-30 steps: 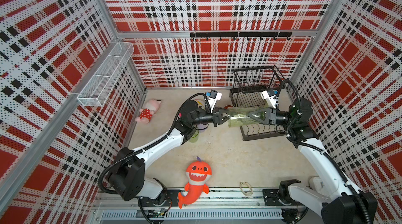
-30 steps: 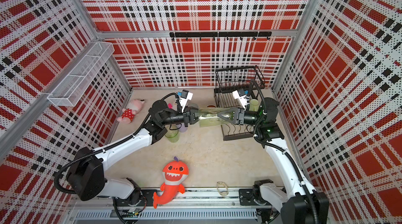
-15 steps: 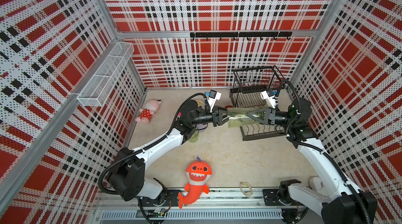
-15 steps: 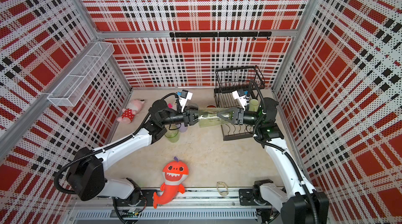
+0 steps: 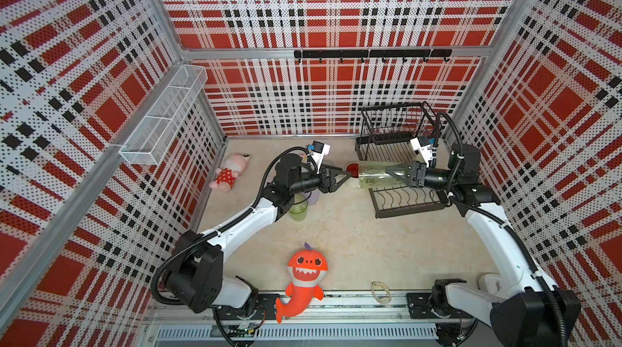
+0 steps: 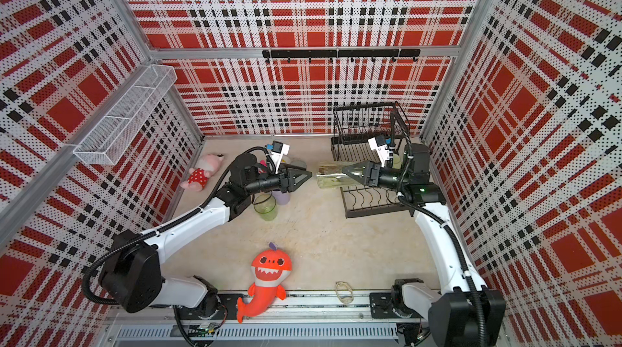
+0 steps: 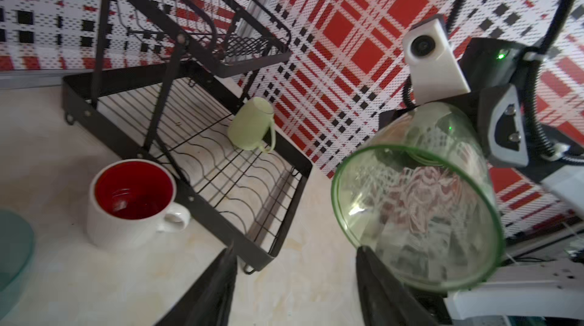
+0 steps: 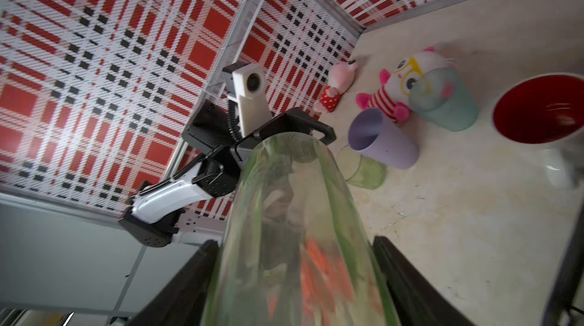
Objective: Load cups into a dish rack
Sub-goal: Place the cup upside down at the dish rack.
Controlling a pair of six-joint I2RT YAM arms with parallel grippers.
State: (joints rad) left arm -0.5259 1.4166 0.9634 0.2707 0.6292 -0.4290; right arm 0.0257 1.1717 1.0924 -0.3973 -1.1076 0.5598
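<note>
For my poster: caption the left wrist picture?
Right gripper holds a green tumbler near the dish rack, one pale-green mug inside.

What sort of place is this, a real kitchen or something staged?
Probably a staged robot test booth, not a kitchen: plaid perforated walls enclose it, and a dish rack and plush shark sit on its floor.

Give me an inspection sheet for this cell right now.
Surface: beige tabletop, faint marks.
Job's things: green tumbler held sideways near dish rack; pale-green mug on its lower tier; white red-lined mug, second green tumbler, lavender cup, teal cup on the table.
Clutter: shark plush, pink plush, striped plush, loop by the front rail.
Grippers: left gripper open, clear of the tumbler; right gripper shut on it.
Cables: black hose on each arm; the right one arcs beside the rack's upper basket.
Surroundings: plaid perforated walls, white mesh basket, black hook rail.
</note>
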